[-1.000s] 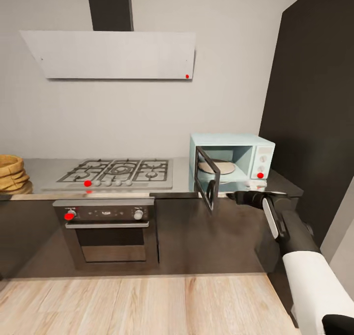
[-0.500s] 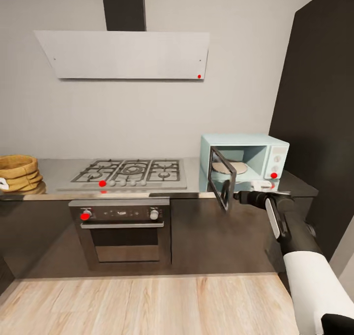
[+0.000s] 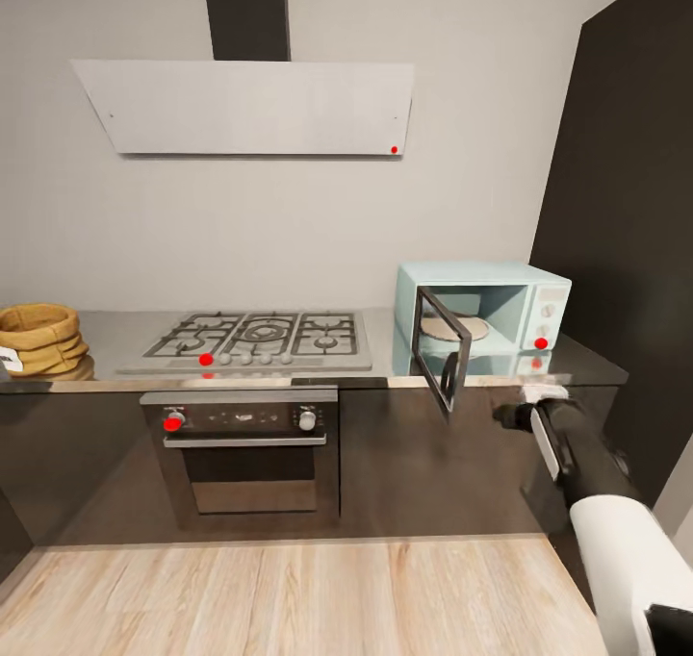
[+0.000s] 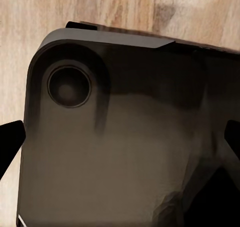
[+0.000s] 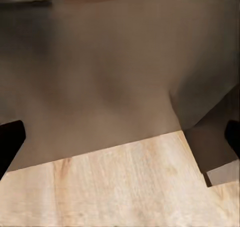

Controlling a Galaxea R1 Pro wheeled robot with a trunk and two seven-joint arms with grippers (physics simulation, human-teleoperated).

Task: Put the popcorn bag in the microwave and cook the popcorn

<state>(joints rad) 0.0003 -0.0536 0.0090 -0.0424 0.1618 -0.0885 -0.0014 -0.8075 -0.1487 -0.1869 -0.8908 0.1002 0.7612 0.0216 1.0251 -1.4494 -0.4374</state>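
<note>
Head view: popcorn bag (image 3: 38, 339) sits far left of the wide-spread right gripper (image 3: 510, 416).

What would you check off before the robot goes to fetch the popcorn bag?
1. Microwave door open: ok, it swings out over the countertop edge.
2. Microwave cavity free for the bag: ok, just the turntable plate lies inside.
3. Popcorn bag located: ok, at the countertop's far left end.
4. Right hand clear of the door: ok, it sits apart, below the counter edge.
5. Right hand free to grasp: ok, fingers spread with nothing between.
6. Left hand ready: ok, fingers spread, nothing between them.
</note>
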